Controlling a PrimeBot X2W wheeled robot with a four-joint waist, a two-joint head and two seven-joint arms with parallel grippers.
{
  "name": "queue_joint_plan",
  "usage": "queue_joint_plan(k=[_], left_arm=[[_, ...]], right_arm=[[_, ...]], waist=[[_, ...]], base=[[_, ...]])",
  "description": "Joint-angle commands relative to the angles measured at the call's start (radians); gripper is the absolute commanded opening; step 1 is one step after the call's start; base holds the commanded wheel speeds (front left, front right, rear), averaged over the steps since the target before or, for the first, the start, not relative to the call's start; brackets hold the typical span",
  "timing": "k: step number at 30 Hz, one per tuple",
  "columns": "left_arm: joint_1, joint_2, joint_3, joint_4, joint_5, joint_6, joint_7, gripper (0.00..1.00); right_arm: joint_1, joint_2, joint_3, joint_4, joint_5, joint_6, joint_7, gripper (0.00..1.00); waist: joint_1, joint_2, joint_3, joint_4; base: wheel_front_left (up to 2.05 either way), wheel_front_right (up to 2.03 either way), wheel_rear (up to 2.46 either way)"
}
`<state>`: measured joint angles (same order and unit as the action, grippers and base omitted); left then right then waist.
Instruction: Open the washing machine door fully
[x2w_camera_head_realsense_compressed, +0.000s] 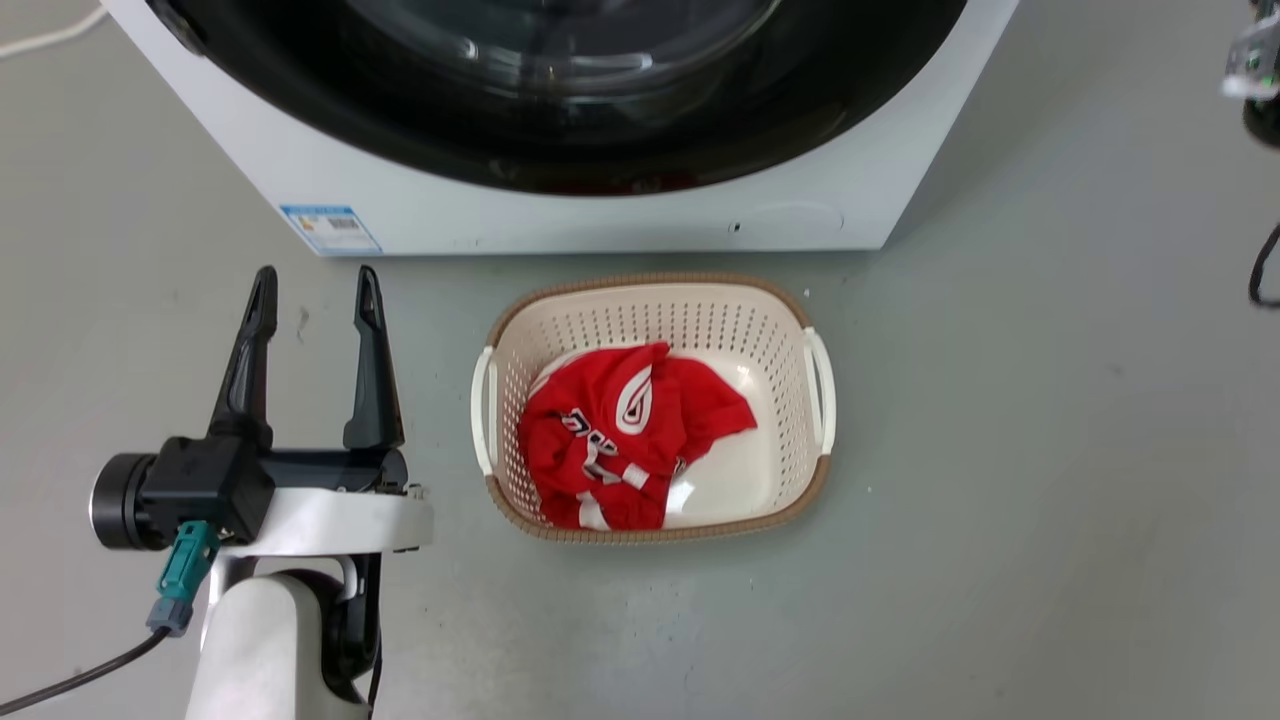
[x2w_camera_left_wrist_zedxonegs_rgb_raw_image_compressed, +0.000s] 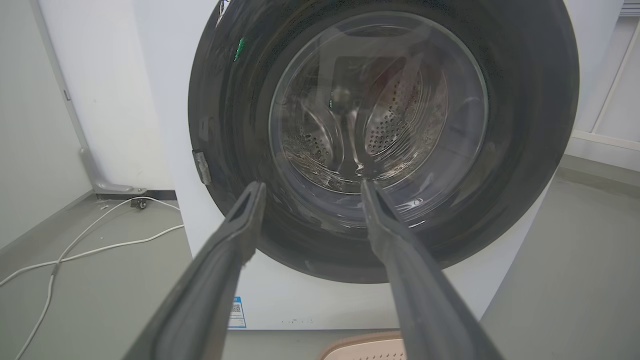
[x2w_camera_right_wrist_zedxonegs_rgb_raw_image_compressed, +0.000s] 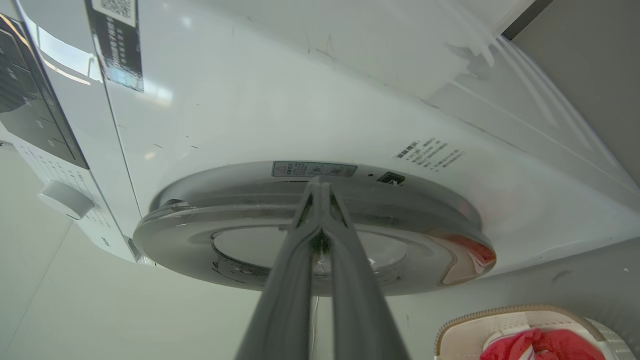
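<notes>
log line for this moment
door ajar | left hand open, facing door | right hand shut, tips at door rim | basket holds red cloth

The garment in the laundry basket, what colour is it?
The garment is red with white and black markings, clearest in the head view.

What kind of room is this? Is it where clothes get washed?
Probably a laundry area: a white front-loading washing machine stands on a grey floor, and a basket in front of it holds a red garment.
</notes>
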<state>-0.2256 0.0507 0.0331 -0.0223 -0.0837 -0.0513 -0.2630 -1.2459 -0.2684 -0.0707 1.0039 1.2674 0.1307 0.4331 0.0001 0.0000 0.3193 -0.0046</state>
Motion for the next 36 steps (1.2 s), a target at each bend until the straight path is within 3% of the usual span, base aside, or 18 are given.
queue_joint_plan(k=[1, 11, 21, 36], left_arm=[[-0.022, 0.0, -0.003, -0.004, 0.0, 0.004, -0.003, 1.0], [-0.08, 0.0, -0.019, -0.022, -0.005, 0.017, -0.003, 1.0], [-0.113, -0.001, -0.043, -0.036, -0.006, 0.037, -0.003, 1.0], [-0.09, 0.0, -0.047, -0.013, -0.007, 0.036, -0.003, 1.0]], right_arm=[[-0.056, 0.001, 0.019, 0.036, -0.026, 0.0, 0.024, 0.0], [-0.253, 0.027, 0.09, 0.148, -0.139, 0.0, 0.049, 0.0], [-0.328, 0.042, 0.106, 0.187, -0.171, 0.0, 0.069, 0.0], [-0.212, 0.038, 0.083, 0.099, -0.072, 0.001, 0.367, 0.0]], waist=[[-0.0001, 0.0, 0.041, 0.01], [-0.0001, 0.0, 0.152, 0.035], [-0.0001, 0.0, 0.216, 0.05], [-0.0001, 0.0, 0.157, 0.035]], base=[[0.0, 0.0, 0.0], [0.0, 0.0, 0.0], [0.0, 0.0, 0.0], [0.0, 0.0, 0.0]])
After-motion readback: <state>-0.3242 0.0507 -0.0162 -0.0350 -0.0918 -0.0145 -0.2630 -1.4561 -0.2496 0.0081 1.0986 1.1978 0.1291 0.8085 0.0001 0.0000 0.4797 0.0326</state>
